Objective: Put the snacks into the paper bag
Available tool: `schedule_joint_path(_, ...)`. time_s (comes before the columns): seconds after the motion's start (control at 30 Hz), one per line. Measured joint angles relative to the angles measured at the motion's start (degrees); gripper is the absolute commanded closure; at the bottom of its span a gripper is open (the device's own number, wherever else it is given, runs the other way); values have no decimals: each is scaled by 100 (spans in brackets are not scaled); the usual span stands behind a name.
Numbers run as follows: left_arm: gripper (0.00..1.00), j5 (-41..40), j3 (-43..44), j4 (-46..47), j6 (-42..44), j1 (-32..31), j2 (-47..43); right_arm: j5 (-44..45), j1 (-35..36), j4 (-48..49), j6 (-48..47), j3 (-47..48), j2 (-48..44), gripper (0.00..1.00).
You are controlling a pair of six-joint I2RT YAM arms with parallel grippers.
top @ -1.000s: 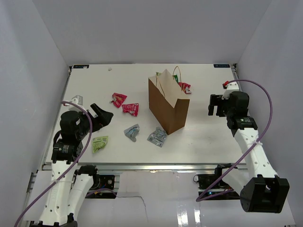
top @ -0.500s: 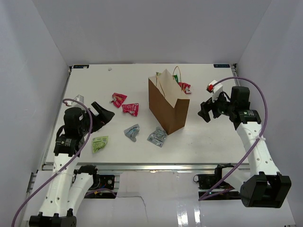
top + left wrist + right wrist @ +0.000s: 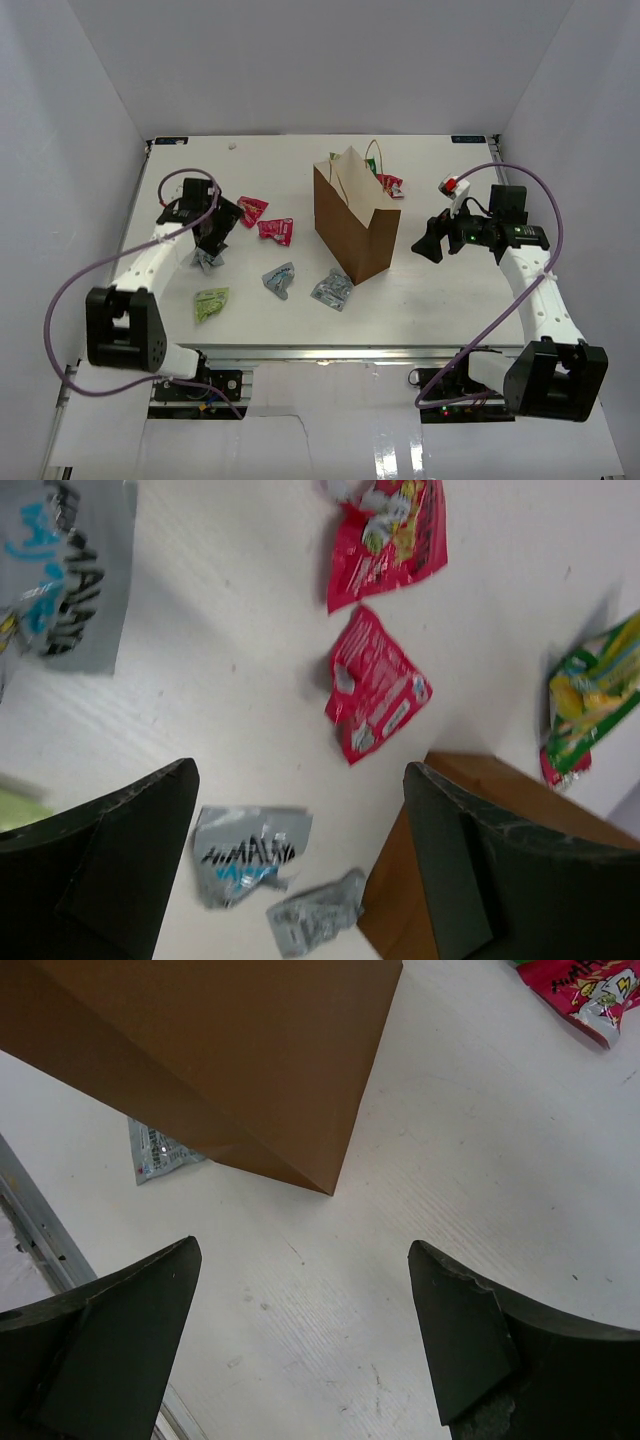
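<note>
Several snacks (image 3: 276, 231) lie flat on the tabletop (image 3: 440, 300) left of the paper bag (image 3: 355, 225). My left claw (image 3: 300, 820) above them and right claw (image 3: 300, 1290) beside the bag both gape empty. Light, slippery foil, I judge; I'd pinch a crimped edge.

Black slanted capitals are printed on a silvery packet (image 3: 250, 855) low in the left wrist view; a word beginning "HIMA" is suggested but cannot be read with certainty. Similar black capitals with blue marks are carried by a second silvery packet (image 3: 65, 580) at the top left, blurred. White small print on a red packet (image 3: 378, 685) is too small to be read. Dark lettering on a red-pink packet (image 3: 580, 995) in the right wrist view is cut off and illegible
</note>
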Motion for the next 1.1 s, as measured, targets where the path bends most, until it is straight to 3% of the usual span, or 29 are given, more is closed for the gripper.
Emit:
schedule_joint_path(0.13,12,-461,946,142,17,-190,1386,-116,-55,7,42,-37,39,10)
schedule_joint_path(0.3,12,-745,1908,243,518,-302,2730,-144,-136,24,44,-136,39,9)
schedule_joint_path(0.47,14,-898,2516,181,1036,-308,3447,-144,-282,26,44,-188,37,9)
schedule_joint_path(0.67,28,-903,3040,170,1397,-308,3950,-164,-389,33,70,-188,35,10)
schedule_joint_path(0.8,51,-940,3040,87,1519,-308,4061,-184,-439,33,85,-188,28,9)
schedule_joint_path(0.83,63,-955,3040,79,1558,-308,4079,-192,-444,33,85,-188,28,10)
schedule_joint_path(0.93,81,-981,3040,122,1652,-308,4076,-236,-466,31,87,-188,26,10)
schedule_joint_path(1.1,97,-905,2942,271,1921,-308,3985,-295,-481,26,90,-188,-11,10)
